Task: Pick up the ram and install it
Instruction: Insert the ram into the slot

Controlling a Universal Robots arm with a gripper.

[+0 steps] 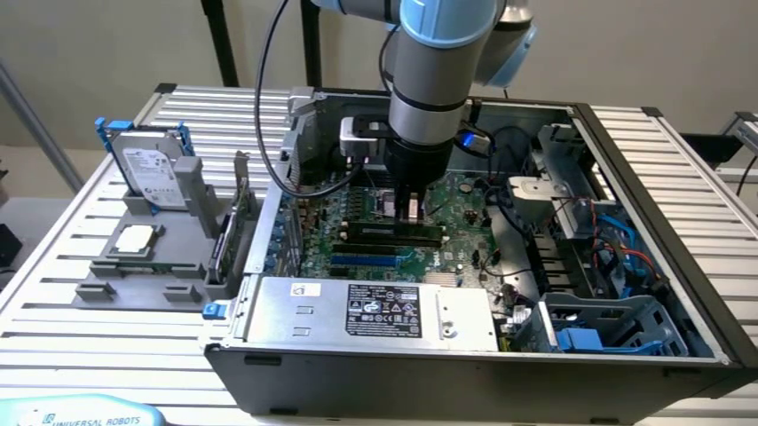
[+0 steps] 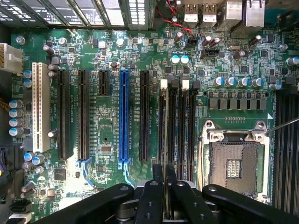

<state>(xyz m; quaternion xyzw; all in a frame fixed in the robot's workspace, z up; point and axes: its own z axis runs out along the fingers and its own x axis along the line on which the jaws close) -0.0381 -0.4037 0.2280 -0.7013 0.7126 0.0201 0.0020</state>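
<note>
Open grey metal computer case (image 1: pixel 663 177) holds green motherboard (image 2: pixel 107 140). Black hand (image 2: pixel 164 186) pinches thin green ram stick (image 2: pixel 165 140) edge-on, seemingly over black memory slots (image 2: pixel 180 126).

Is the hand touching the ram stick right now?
Touching. In the wrist view the hand grips the ram edge-on between its fingers, over the motherboard's slots.

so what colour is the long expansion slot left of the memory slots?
Blue expansion slot, clearest in the wrist view.
</note>
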